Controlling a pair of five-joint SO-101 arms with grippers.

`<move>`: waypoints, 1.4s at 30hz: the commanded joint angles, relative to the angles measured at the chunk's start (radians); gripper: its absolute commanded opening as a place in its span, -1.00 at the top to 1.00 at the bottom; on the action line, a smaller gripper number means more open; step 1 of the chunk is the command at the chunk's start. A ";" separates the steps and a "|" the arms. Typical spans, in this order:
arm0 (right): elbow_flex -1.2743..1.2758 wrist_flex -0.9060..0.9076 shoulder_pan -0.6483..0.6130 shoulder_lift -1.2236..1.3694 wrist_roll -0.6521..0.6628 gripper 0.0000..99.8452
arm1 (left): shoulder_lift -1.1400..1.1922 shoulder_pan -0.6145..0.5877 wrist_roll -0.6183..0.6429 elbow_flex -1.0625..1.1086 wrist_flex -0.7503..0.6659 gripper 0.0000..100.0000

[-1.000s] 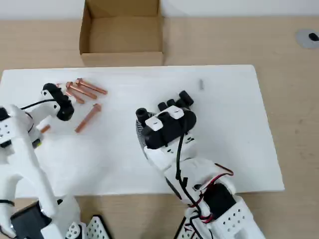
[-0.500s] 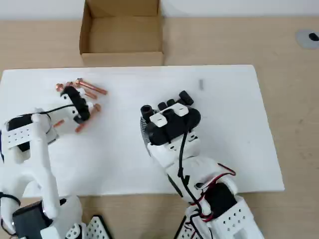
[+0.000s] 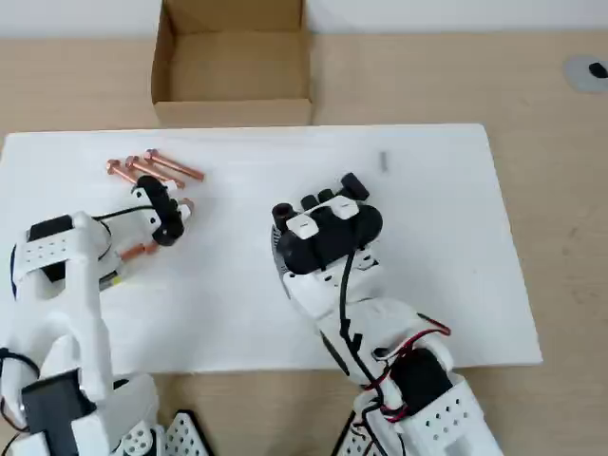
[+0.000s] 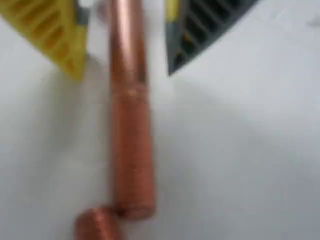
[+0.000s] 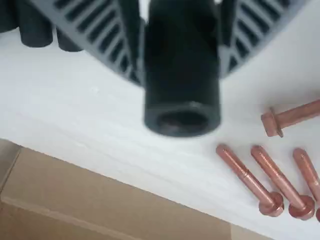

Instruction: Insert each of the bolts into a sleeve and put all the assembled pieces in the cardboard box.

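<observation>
Two copper bolts lie on the white mat, apart from the others. My left gripper is low over one of them and open, its yellow and dark fingers on either side of the shaft with gaps showing. Three more bolts lie side by side farther back. My right gripper at the mat's middle is shut on a black sleeve, open end outward. Three spare black sleeves stand just behind it. The cardboard box sits beyond the mat.
A small grey mark is on the mat's far right part. A round grey fitting sits on the wooden table at the far right corner. The mat's right end is bare.
My left gripper swung from beside the bolt group over to one of the two bolts lying apart and came down astride it. The right arm with its sleeve shifted slightly right.
</observation>
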 commanded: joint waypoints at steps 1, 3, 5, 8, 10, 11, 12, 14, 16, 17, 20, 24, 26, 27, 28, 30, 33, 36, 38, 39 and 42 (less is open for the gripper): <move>-0.071 0.003 0.016 -0.001 -0.006 0.98 | 0.010 0.006 -0.023 -0.023 0.005 0.70; -0.071 0.003 0.016 -0.001 -0.006 0.98 | 0.012 0.006 0.075 -0.064 -0.002 0.70; -0.071 0.003 0.016 -0.002 -0.006 0.98 | 0.010 0.006 0.190 -0.115 0.003 0.70; -0.071 0.005 0.016 -0.002 -0.006 0.98 | 0.005 0.003 0.431 -0.196 0.009 0.70; -0.071 0.005 0.016 -0.002 -0.006 0.98 | 0.005 -0.014 0.612 -0.261 0.052 0.70; -0.071 0.005 0.016 -0.002 -0.006 0.98 | 0.005 -0.021 0.712 -0.296 0.097 0.70; -0.071 0.005 0.016 -0.002 -0.006 0.98 | 0.005 -0.031 0.812 -0.338 0.150 0.70; -0.071 0.005 0.016 -0.002 -0.006 0.98 | 0.013 -0.044 1.051 -0.399 0.298 0.70; -0.071 0.005 0.016 -0.002 -0.006 0.98 | 0.015 -0.048 1.272 -0.400 0.446 0.70; -0.071 0.005 0.016 -0.002 -0.006 0.98 | 0.015 -0.049 1.353 -0.391 0.485 0.71; -0.073 0.003 0.015 -0.002 -0.006 0.98 | 0.010 -0.084 1.573 -0.361 0.520 0.71; -0.077 0.003 0.015 -0.002 -0.006 0.98 | 0.015 -0.166 1.901 -0.319 0.457 0.71; -0.077 0.003 0.015 -0.002 -0.006 0.98 | 0.008 -0.192 2.036 -0.311 0.405 0.71; -0.077 0.003 0.015 -0.002 -0.006 0.98 | 0.008 -0.196 2.094 -0.311 0.379 0.71; -0.077 0.003 0.015 -0.002 -0.006 0.98 | 0.008 -0.196 2.151 -0.311 0.351 0.71; -0.073 0.003 0.013 -0.002 -0.008 0.98 | 0.008 -0.195 2.252 -0.310 0.292 0.71; -0.071 0.003 0.013 -0.002 -0.008 0.98 | 0.015 -0.170 2.344 -0.302 0.184 0.71; -0.070 0.003 0.013 -0.002 -0.008 0.98 | 0.015 -0.141 2.403 -0.282 0.098 0.70; -0.070 0.003 0.013 -0.002 -0.008 0.98 | 0.015 -0.124 2.440 -0.265 0.049 0.70; -0.070 0.003 0.013 -0.002 -0.008 0.98 | 0.015 -0.120 2.457 -0.255 0.025 0.70; -0.070 0.003 0.013 -0.002 -0.008 0.98 | 0.015 -0.103 2.496 -0.212 -0.032 0.70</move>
